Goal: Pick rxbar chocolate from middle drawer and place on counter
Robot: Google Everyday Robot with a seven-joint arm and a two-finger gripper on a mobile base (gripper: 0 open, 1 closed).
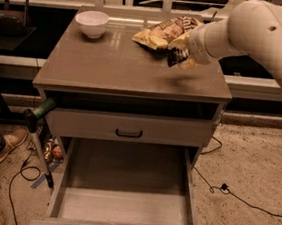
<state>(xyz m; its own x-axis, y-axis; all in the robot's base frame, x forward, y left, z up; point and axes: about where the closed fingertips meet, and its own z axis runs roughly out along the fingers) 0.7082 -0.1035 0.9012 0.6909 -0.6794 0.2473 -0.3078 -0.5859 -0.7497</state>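
End effector [181,56] hangs over the surface [120,67] near the back right corner, releasing the rxbar chocolate [174,57]. The bar is clear of the surface, with its shadow underneath. Chip bag [156,34] sits just behind it by the back edge, white bowl [91,23] at the back left corner. Middle drawer [126,178] is pulled out below.

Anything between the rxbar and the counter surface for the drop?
Nothing visible. The gripper is releasing the rxbar chocolate over bare counter at the right rear; the chip bag lies just beside it, to the left.
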